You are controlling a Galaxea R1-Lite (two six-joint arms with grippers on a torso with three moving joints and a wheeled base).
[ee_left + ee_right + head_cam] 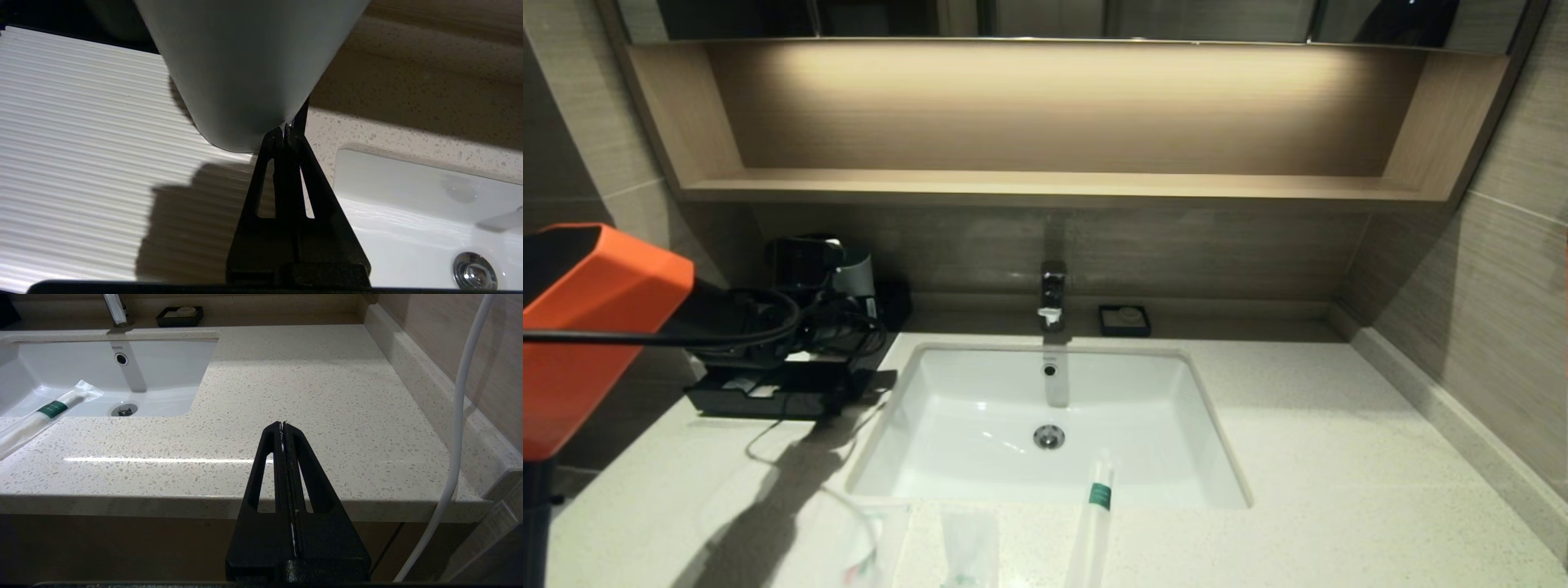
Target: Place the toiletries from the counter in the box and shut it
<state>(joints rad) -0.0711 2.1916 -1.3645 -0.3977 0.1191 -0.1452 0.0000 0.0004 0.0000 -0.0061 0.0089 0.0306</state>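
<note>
Near edge of the counter [1339,457], 6 o'clock: two sachets [968,547] and the stick pack [1094,514] are lying untouched, the pack's far end overhanging the sink [980,425]. A third wrapped item [866,555] is sitting at about 7 o'clock, partly cut off.

Right gripper [284,426] is parked off the front edge at 5 o'clock, fingers pressed together, holding nothing.

Further out, 10 o'clock: left gripper [286,132] is hovering over the box [768,396], jaws fully closed, empty. Its tip is sitting right at the base of the grey cup [245,69], above the ribbed white panel [81,143].

Risks, as judged:
- The tip is crowding the cup; any sideways move is likely tipping it over.
- Whether the drawer is open is unclear from here.
- The pack is likely sliding into the sink if nudged.
</note>
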